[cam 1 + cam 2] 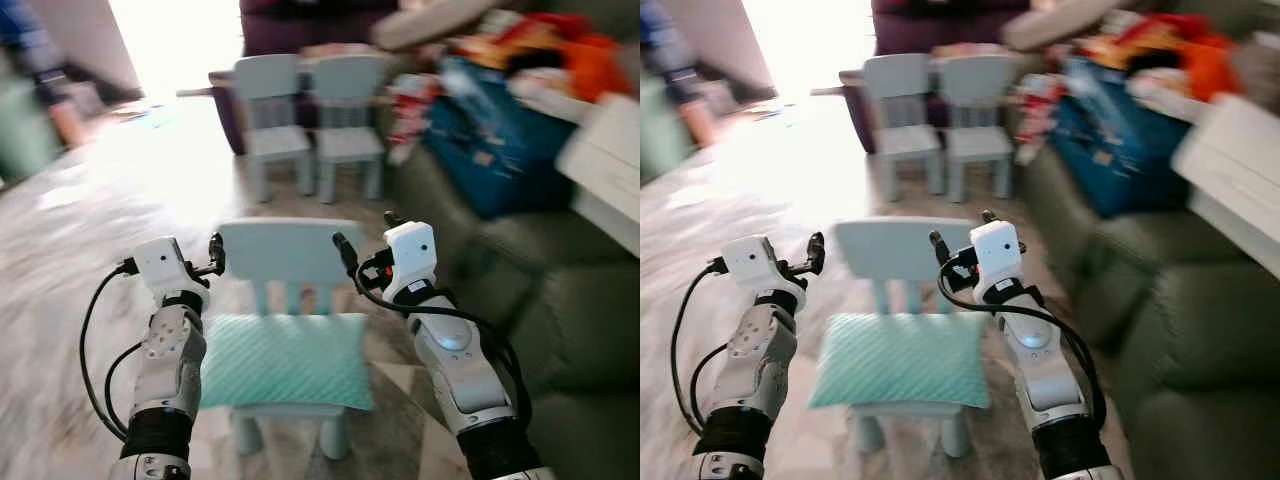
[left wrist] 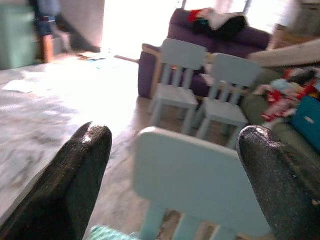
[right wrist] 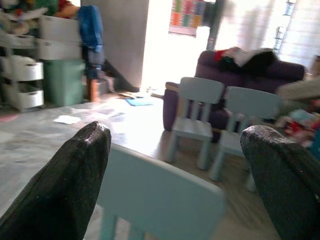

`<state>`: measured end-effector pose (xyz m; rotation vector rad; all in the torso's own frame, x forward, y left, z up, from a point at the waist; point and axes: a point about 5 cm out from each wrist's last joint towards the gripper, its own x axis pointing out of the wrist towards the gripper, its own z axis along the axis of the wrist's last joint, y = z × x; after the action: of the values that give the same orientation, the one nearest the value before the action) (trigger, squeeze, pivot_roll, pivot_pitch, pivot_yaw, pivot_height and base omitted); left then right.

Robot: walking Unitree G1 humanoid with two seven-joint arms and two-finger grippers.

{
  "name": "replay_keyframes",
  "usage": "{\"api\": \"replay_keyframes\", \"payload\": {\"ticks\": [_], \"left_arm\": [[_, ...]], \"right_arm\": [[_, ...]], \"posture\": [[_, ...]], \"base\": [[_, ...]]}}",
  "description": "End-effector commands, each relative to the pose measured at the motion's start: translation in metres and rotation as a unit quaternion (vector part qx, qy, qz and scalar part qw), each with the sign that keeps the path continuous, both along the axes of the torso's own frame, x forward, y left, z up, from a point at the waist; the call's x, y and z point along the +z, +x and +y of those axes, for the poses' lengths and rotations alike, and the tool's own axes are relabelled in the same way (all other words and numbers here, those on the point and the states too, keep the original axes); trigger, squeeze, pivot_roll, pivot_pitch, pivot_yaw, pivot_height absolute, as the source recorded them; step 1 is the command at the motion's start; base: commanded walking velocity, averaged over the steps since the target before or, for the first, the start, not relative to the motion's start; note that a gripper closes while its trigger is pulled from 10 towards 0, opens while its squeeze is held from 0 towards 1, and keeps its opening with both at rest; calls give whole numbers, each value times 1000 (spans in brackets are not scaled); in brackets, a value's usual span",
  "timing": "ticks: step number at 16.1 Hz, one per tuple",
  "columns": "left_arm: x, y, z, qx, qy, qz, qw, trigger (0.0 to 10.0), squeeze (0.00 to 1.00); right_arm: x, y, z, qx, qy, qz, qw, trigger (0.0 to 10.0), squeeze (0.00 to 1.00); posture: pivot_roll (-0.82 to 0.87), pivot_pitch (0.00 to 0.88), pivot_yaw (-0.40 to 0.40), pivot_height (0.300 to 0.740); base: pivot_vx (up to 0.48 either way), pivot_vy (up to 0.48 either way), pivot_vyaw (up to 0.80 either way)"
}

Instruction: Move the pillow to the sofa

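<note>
A mint-green pillow (image 1: 285, 360) lies flat on the seat of a small pale blue chair (image 1: 290, 250) right in front of me. My left gripper (image 1: 214, 256) is raised at the left of the chair's backrest, above the pillow's left edge. My right gripper (image 1: 368, 235) is held up at the backrest's right side. In both wrist views the black fingers (image 2: 75, 175) (image 3: 70, 175) stand wide apart with nothing between them, looking over the backrest (image 2: 195, 180). The grey-green sofa (image 1: 560, 330) runs along the right, close to the chair.
Two more small blue chairs (image 1: 275, 110) (image 1: 345, 110) stand ahead before a purple sofa (image 1: 300, 25). The green sofa's far part carries a blue bag (image 1: 500, 150), a white box (image 1: 610, 160) and colourful clutter. A blue garment hangs far left. Shelves (image 3: 25, 75) line the left wall.
</note>
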<state>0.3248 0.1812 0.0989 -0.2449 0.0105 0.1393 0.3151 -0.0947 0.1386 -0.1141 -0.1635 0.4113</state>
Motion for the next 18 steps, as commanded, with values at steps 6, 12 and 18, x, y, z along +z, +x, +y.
{"api": "replay_keyframes", "payload": {"ticks": [6, 12, 18], "left_arm": [[-3, 1, 0, 0, -13, 16, 1000, 10000, 0], [-7, 0, 4, 3, -13, 33, 999, 10000, 0], [-6, 0, 2, -9, 1, 29, 1000, 10000, 0]], "right_arm": [[2, 2, -1, -3, 3, -1, 1000, 10000, 0], [1, 2, 0, -3, 4, 2, 1000, 10000, 0], [3, 2, -1, -4, 5, -2, 1000, 10000, 0]], "posture": [[-196, 0, 28, 740], [-192, 0, 28, 740], [-191, 0, 29, 740]], "base": [[0, 0, 0], [0, 285, 0], [0, 320, 0]]}}
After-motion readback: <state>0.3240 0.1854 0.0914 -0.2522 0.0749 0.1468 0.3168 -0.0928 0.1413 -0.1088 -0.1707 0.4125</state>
